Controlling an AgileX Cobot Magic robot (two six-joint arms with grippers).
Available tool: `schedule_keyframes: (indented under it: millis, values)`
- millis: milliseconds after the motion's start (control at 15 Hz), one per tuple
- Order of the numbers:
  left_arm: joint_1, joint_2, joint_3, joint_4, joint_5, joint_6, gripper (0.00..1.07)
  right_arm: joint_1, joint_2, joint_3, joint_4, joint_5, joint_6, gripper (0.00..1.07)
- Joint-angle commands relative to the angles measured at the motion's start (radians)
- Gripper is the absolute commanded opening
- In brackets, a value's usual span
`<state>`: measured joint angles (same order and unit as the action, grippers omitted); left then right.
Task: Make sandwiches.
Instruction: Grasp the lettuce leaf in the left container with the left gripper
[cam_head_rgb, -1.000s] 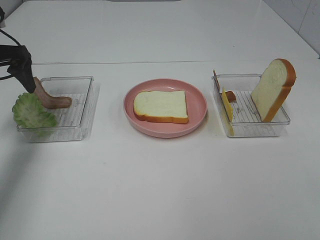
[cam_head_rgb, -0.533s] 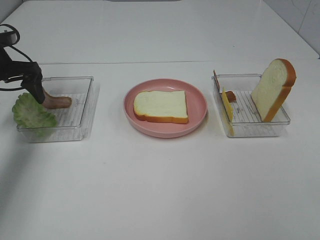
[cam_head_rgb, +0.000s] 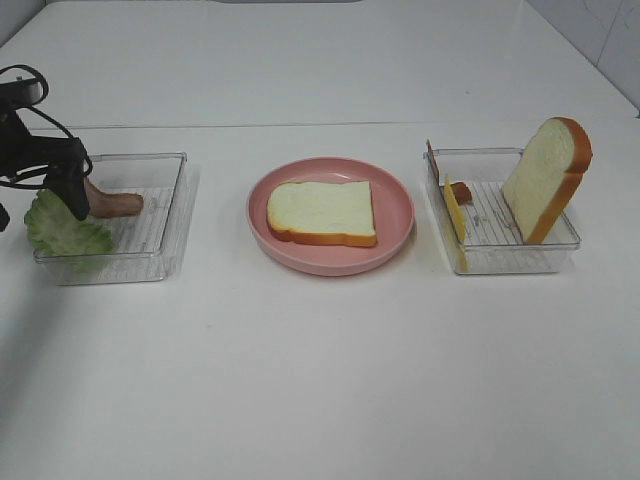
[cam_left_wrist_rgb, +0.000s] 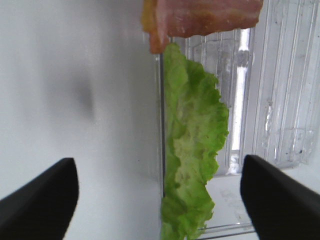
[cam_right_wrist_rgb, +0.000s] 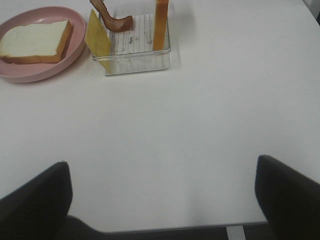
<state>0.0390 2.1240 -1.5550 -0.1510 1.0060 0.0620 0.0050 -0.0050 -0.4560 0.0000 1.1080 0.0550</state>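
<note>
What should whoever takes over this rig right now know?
Left gripper: open, jaws wide on either side of the lettuce leaf at the left tray edge, not closed on it.
Right gripper: open, empty, over bare table, short of the right tray.
Done: one bread slice lies flat on the pink plate.
Left: lettuce, bacon strip in the left tray, cheese slice and second bread slice standing in the right tray.

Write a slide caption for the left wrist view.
Open left hand over the lettuce leaf hanging off the tray, bacon strip nearby.
</note>
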Motion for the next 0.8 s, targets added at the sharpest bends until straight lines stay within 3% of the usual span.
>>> schedule_keyframes:
  millis: [67, 200, 267, 667, 800]
  values:
    - [0.001, 0.005, 0.004, -0.014, -0.032, -0.049, 0.50, -0.004, -0.029, 0.002, 0.000, -0.004, -0.002, 0.96]
    - [-0.001, 0.005, 0.004, -0.012, -0.061, -0.071, 0.05, -0.004, -0.029, 0.002, 0.000, -0.004, -0.002, 0.96]
    - [-0.001, 0.005, 0.004, -0.012, -0.063, -0.071, 0.00, -0.004, -0.029, 0.002, 0.000, -0.004, -0.002, 0.96]
    - [-0.001, 0.002, 0.004, -0.040, -0.067, -0.075, 0.00, -0.004, -0.029, 0.002, 0.000, -0.004, -0.002, 0.96]
    - [-0.001, -0.045, 0.000, -0.111, -0.035, -0.075, 0.00, -0.004, -0.029, 0.002, 0.000, -0.004, -0.002, 0.96]
